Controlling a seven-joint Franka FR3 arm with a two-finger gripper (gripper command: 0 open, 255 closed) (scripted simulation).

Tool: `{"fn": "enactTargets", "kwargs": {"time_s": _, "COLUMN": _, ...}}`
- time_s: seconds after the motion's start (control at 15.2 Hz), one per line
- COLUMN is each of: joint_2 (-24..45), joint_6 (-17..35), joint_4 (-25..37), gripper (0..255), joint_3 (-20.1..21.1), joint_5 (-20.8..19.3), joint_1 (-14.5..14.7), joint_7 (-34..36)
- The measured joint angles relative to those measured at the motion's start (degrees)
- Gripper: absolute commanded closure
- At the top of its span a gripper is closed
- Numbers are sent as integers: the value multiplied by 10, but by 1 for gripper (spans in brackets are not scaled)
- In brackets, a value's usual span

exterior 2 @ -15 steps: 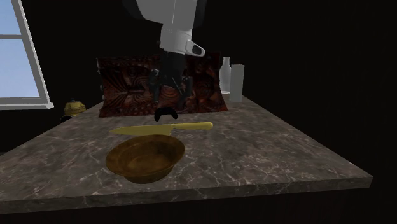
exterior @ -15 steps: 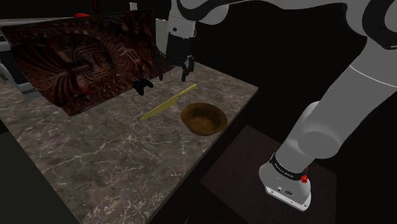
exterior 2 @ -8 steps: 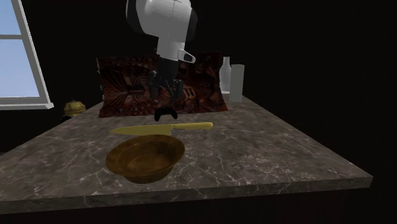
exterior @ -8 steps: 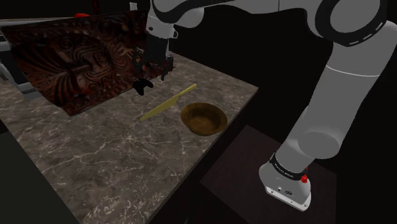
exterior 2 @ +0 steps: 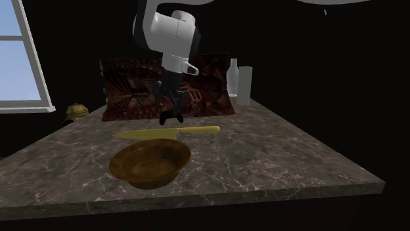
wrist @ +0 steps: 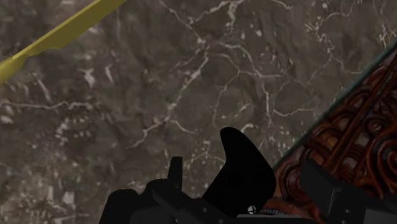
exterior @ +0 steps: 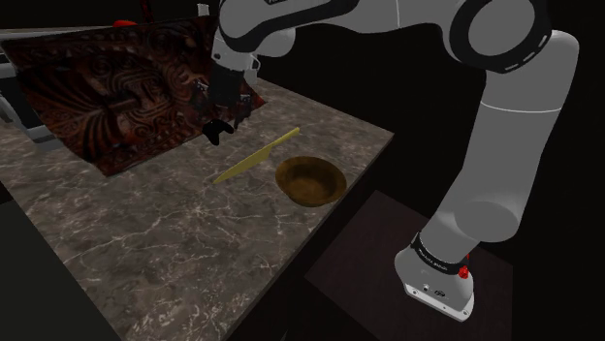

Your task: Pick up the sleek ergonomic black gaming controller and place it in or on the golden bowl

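The black gaming controller (exterior: 218, 129) lies on the marble counter just in front of the carved panel; it also shows as a small dark shape (exterior 2: 172, 118) behind the yellow knife. My gripper (exterior: 222, 107) hangs right above it, tilted, with its fingers open (exterior 2: 172, 104). In the wrist view the controller (wrist: 240, 167) sits between the fingers, one grip pointing away from the hand, and the right finger (wrist: 340, 194) stands clear of it. The golden bowl (exterior: 310, 180) rests upright near the counter's front edge (exterior 2: 150, 162), apart from the gripper.
A yellow knife (exterior: 257, 155) lies between controller and bowl (exterior 2: 167, 132). A dark carved panel (exterior: 116, 87) leans at the counter's back. Pale bottles (exterior 2: 238, 82) stand beside it, and a small yellow object (exterior 2: 76, 111) sits by the window. The counter edge (exterior: 339, 199) drops off close to the bowl.
The gripper has swung toward the shoulder view's left and come down, from higher up to just over the controller. Controller, knife and bowl have not moved.
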Motion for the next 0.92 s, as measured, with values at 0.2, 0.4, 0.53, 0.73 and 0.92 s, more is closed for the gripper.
{"fn": "enactTargets", "kwargs": {"time_s": 0.2, "joint_2": 9, "joint_6": 13, "joint_4": -4, "gripper": 0, "joint_3": 1, "joint_5": -1, "joint_1": 3, "joint_7": 1}}
{"fn": "enactTargets", "kwargs": {"time_s": 0.4, "joint_2": 10, "joint_6": 15, "joint_4": -4, "gripper": 0, "joint_3": 1, "joint_5": -1, "joint_1": 3, "joint_7": 1}}
{"fn": "enactTargets", "kwargs": {"time_s": 0.53, "joint_2": 10, "joint_6": 16, "joint_4": -5, "gripper": 0, "joint_3": 1, "joint_5": -1, "joint_1": 3, "joint_7": 1}}
{"fn": "enactTargets", "kwargs": {"time_s": 0.73, "joint_2": 10, "joint_6": 16, "joint_4": -5, "gripper": 255, "joint_3": 1, "joint_5": -1, "joint_1": 3, "joint_7": 1}}
{"fn": "enactTargets", "kwargs": {"time_s": 0.92, "joint_2": 10, "joint_6": 14, "joint_4": -5, "gripper": 255, "joint_3": 1, "joint_5": -1, "joint_1": 3, "joint_7": 1}}
